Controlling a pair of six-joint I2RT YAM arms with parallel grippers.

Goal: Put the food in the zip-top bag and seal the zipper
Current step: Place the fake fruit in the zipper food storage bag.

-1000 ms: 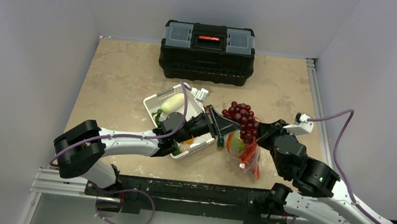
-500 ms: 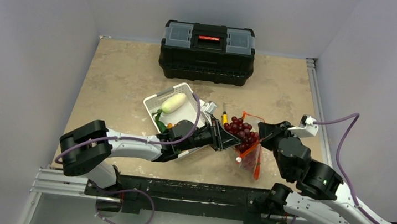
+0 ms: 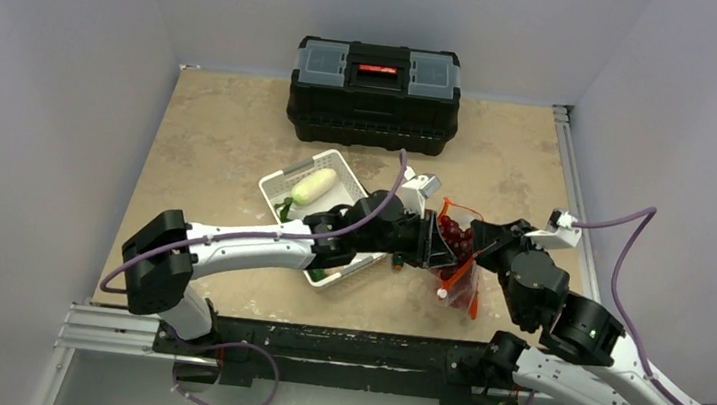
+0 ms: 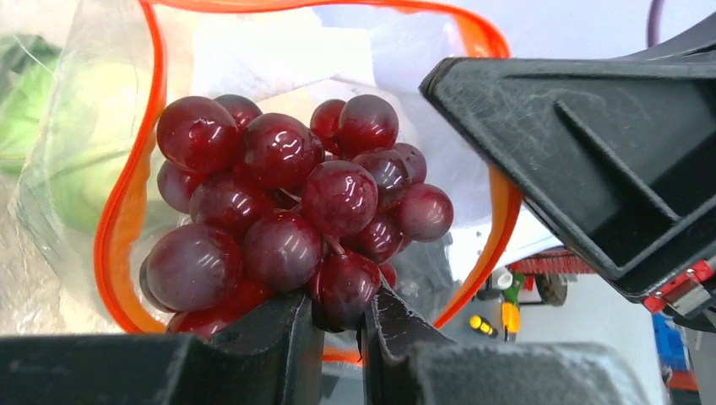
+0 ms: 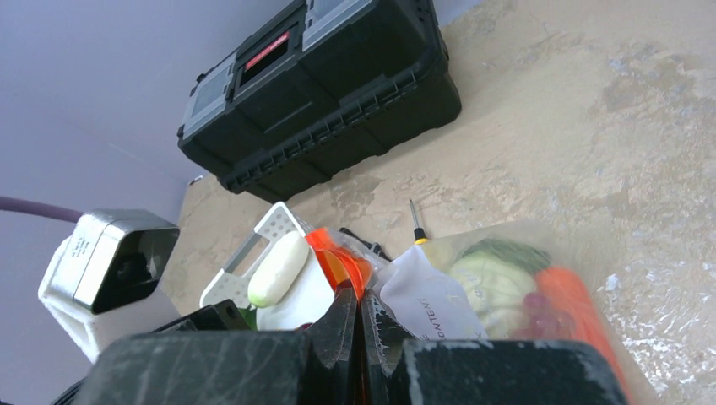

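Note:
My left gripper (image 4: pixel 342 325) is shut on the dark red grapes (image 4: pixel 291 211) and holds them in the open mouth of the clear zip-top bag (image 3: pixel 463 274), ringed by the orange-red zipper (image 4: pixel 127 202). In the top view the left gripper (image 3: pixel 442 249) and grapes (image 3: pixel 456 235) are at the bag's mouth. My right gripper (image 5: pixel 359 316) is shut on the zipper (image 5: pixel 342 261) edge, holding the bag open. The pale green cabbage (image 5: pixel 494 283) and orange carrot (image 5: pixel 574 299) lie inside the bag. A white oblong (image 3: pixel 314 186) lies in the white basket (image 3: pixel 281 182).
A black toolbox (image 3: pixel 375 94) stands at the back of the table. A yellow-handled screwdriver (image 5: pixel 415 226) lies behind the bag. Green items sit in the basket's near corner (image 3: pixel 319 275). The left arm stretches across the basket.
My left gripper has lowered the grapes into the bag's mouth. The right gripper has kept hold of the zipper edge and shifted slightly.

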